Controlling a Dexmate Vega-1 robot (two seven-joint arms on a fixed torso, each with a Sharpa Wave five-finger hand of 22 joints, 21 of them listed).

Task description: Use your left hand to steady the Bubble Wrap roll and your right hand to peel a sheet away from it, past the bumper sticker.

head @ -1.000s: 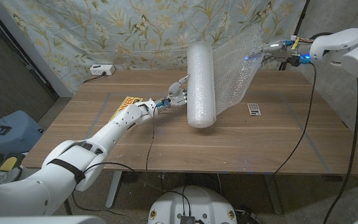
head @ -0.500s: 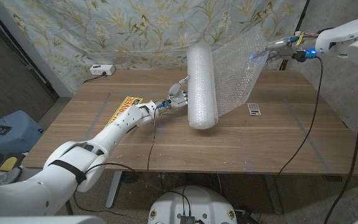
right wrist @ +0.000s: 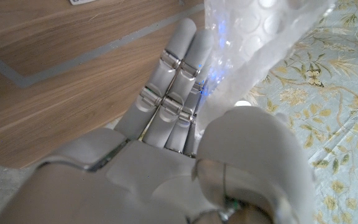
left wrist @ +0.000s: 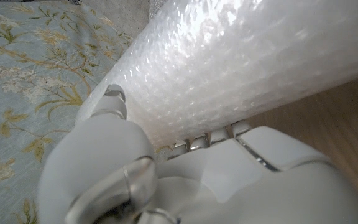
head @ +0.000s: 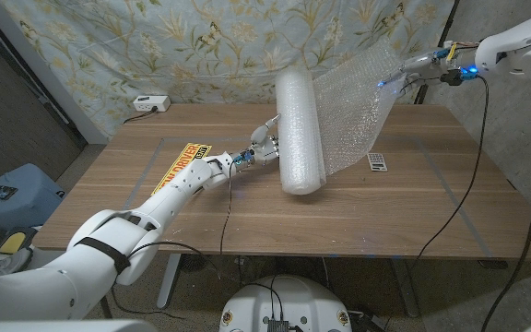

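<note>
Your Bubble Wrap roll (head: 300, 129) is held up over the table (head: 404, 217) just right of centre in the head view, its long axis running from the far edge toward the near side, tilted slightly. A sheet (head: 353, 115) is unrolled from it and stretches up and away to the upper right of the frame, lifted off the table and held taut in the air.

Your left hand (head: 265, 148) sits against the roll's left side, about midway along it, fingers spread and pressing on the wrap; the left wrist view shows the fingers (left wrist: 114, 99) touching the bubbled surface, holding it up between thumb and fingers. Your right hand (head: 411, 69) is high in the upper right of the frame, above the table's far right corner, pinching the sheet's far edge; the right wrist view shows the wrap caught between thumb and fingers (right wrist: 179, 74).

The bumper sticker (head: 184, 159), yellow and orange with black lettering, lies flat on the table left of the roll, partly under your left forearm. A small white calculator (head: 377, 161) lies on the table below the raised sheet. A white power strip (head: 150, 102) rests at the far left edge.
</note>
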